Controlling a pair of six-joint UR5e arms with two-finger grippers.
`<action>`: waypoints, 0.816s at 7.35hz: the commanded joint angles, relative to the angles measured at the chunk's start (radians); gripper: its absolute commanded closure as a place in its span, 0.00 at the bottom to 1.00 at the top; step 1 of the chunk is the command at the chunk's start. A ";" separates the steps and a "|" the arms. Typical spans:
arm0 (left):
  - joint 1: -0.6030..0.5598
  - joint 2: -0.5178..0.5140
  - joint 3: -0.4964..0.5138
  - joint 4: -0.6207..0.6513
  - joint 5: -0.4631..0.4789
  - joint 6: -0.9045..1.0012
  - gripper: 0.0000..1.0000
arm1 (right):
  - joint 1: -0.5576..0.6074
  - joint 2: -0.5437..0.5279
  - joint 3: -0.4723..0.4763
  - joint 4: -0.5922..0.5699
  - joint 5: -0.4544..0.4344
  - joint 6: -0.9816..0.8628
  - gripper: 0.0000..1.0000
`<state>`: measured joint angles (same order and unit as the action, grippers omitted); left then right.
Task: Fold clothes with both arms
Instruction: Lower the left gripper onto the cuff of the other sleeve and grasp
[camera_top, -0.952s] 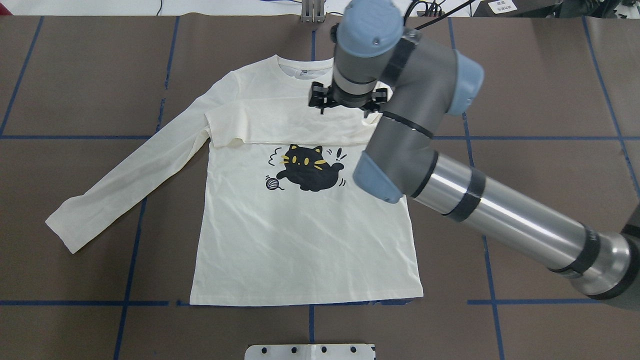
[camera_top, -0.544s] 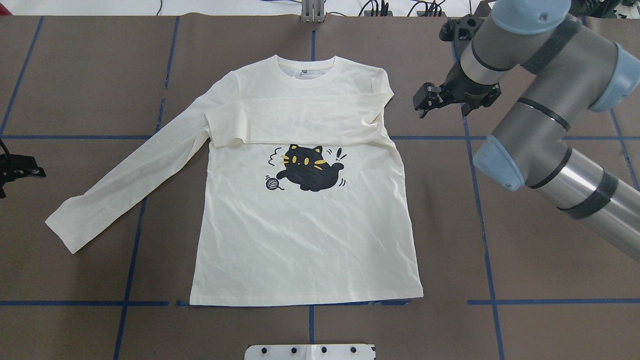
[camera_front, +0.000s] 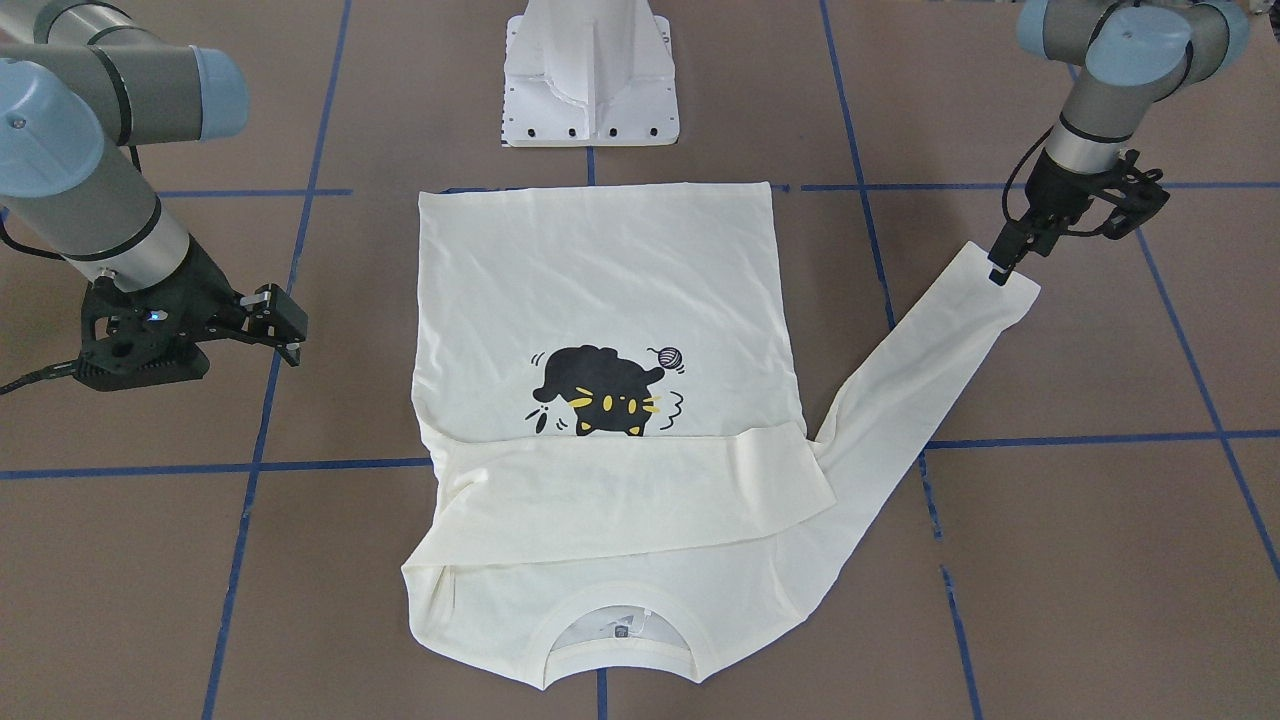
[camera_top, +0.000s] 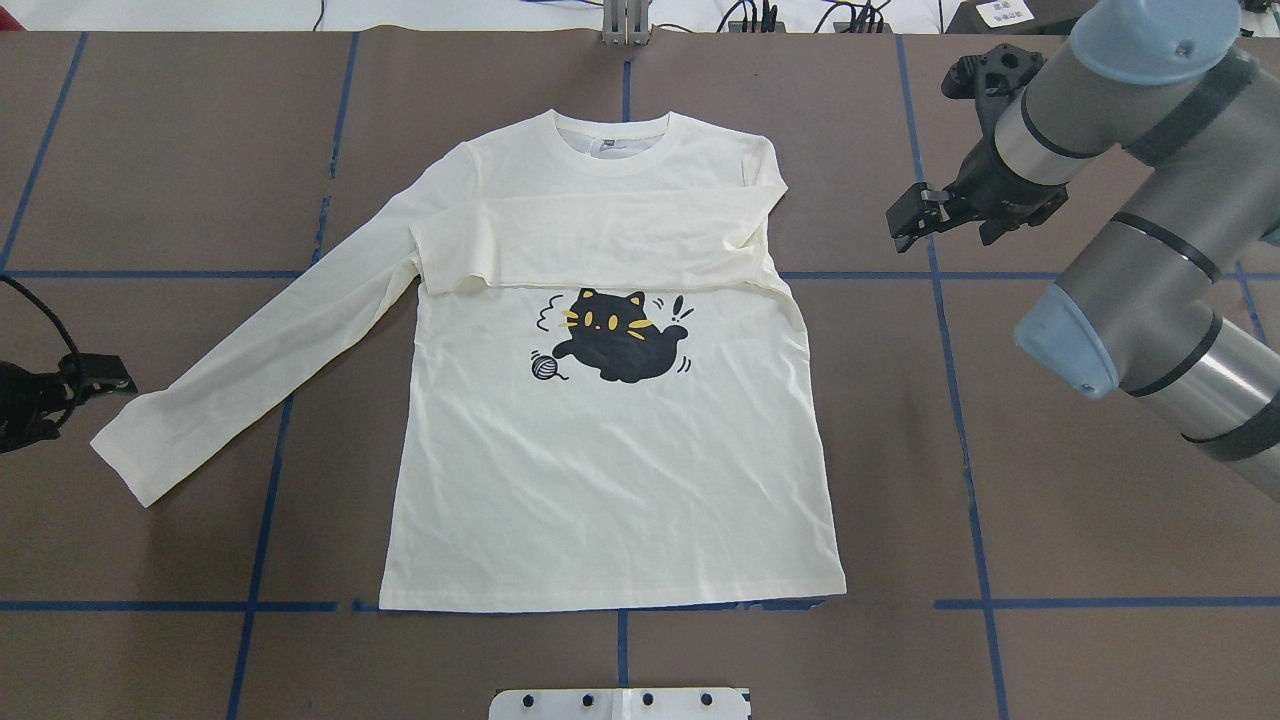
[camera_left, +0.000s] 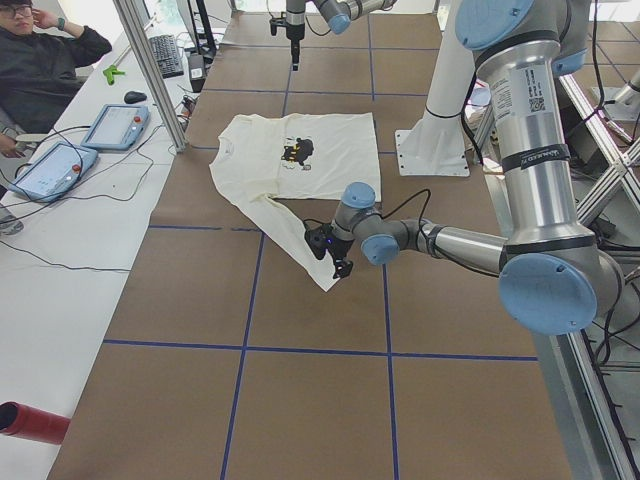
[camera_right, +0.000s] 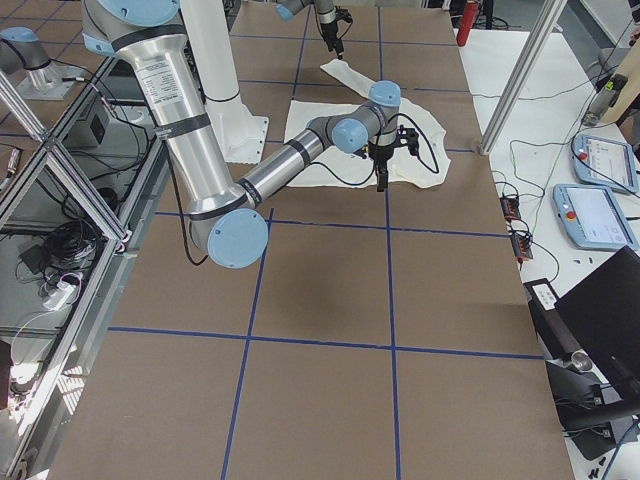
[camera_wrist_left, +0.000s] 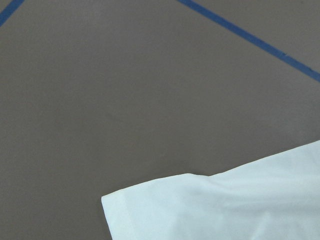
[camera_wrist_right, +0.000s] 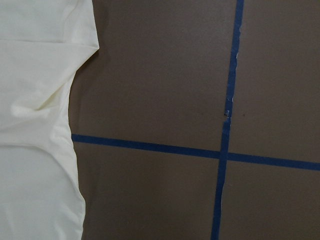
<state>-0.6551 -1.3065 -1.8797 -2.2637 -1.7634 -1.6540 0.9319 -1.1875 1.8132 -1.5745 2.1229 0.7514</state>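
- The cream long-sleeved shirt (camera_top: 610, 480) lies flat and face up in the middle of the brown counter (camera_top: 1000, 500), collar on the far side from the robot and hem nearest its white pedestal base (camera_front: 590, 80).
- One sleeve (camera_top: 600, 240) is folded across the chest – it covers the area just above the black cat print (camera_top: 615, 335), which shows in full with its little yarn ball.
- The other sleeve (camera_top: 250, 370) stretches out diagonally toward the robot's left side, lying flat on the counter.
- The left tool (camera_front: 1075, 235) hangs at that sleeve's cuff (camera_front: 1005, 285), released, jaws spread wide – the fingertips are still a little above the cuff, and the cloth is not gripped.
- The right tool (camera_top: 965, 212) hovers over bare counter off the shirt's folded shoulder, clear of the cloth, also released and holding nothing.
- Blue tape lines (camera_top: 960, 400) mark the counter in a grid under and around the shirt.
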 joint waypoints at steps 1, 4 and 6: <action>0.029 0.001 0.034 -0.002 0.024 -0.027 0.00 | -0.001 -0.003 0.003 0.002 0.003 0.000 0.00; 0.031 0.001 0.040 -0.004 0.024 -0.033 0.00 | -0.001 -0.003 0.009 0.001 0.003 0.000 0.00; 0.040 0.001 0.042 -0.002 0.024 -0.036 0.00 | -0.001 -0.003 0.009 0.001 0.003 0.002 0.00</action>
<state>-0.6215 -1.3054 -1.8387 -2.2667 -1.7402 -1.6880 0.9312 -1.1904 1.8213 -1.5738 2.1261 0.7520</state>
